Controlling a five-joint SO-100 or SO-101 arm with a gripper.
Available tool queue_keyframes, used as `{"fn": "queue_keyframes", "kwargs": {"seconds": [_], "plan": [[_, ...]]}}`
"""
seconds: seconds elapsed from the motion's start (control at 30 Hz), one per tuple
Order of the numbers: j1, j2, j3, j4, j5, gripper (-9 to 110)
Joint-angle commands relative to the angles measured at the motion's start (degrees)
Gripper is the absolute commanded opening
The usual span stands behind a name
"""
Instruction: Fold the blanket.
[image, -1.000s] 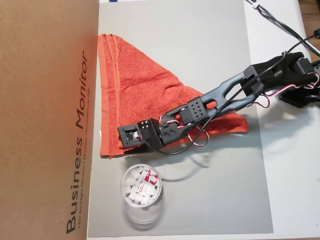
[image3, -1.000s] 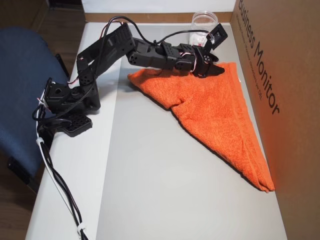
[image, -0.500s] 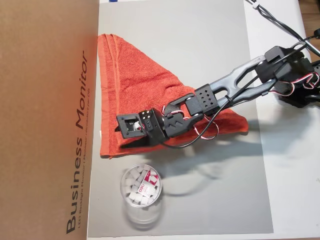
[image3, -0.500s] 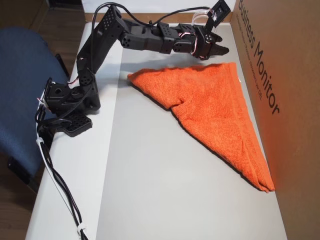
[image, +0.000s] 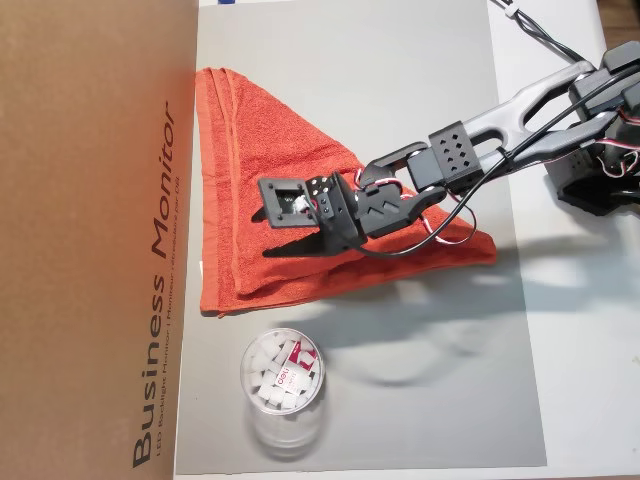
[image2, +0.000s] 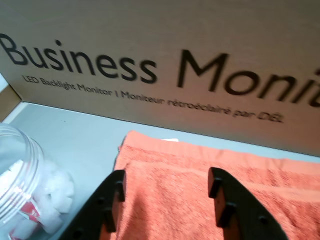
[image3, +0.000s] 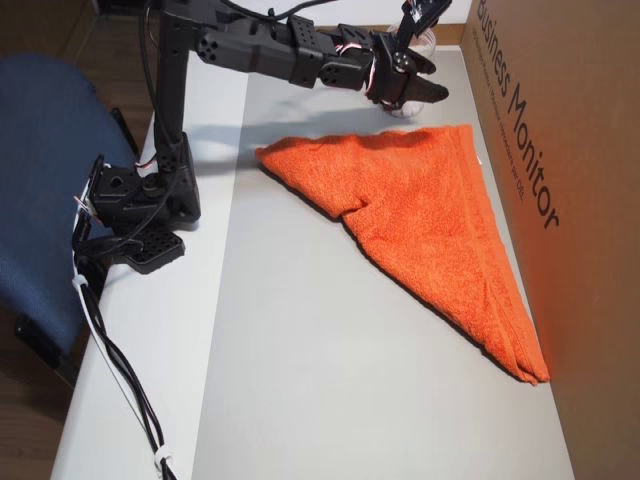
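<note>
In the wrist view the two black fingers stand spread with a clear gap between them and nothing in it. The gripper hangs above the blanket without touching it. Just past the fingertips lies the blanket's hemmed border, running across the view, and close behind it rises the cardboard box printed "Business Monitor". At the left edge of this view the clear plastic tub sits on the grey mat, holding white pieces.

In an overhead view the blanket is folded into a triangle lying flat on the grey mat. Its long straight hemmed edge runs alongside the cardboard box, very near or touching it, so there is almost no room on that side. From that edge the cloth narrows to a blunt corner pointing right toward the arm's base, ending near the mat's right border. The gripper hovers over the middle of the triangle, pointing left at the box. The tub stands below the blanket's lower corner, near it but apart.

In an overhead view from the other side, the blanket stretches from the far end of the mat down along the box to a thick folded tip near the mat's near right corner. The wide bare stretch of mat left of the cloth offers the open room. The gripper is raised above the blanket's far edge, its shadow falling on the bare mat beside the cloth.
</note>
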Motion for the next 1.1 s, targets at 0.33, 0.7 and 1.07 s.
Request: {"fn": "queue_keyframes", "kwargs": {"seconds": [0.33, 0.7, 1.07], "plan": [[3.5, 22.0, 18.5, -0.4, 3.4, 16], [6.6, 35.6, 32.1, 0.1, 7.4, 16], [9.5, 50.4, 33.0, 29.2, 6.7, 14]]}}
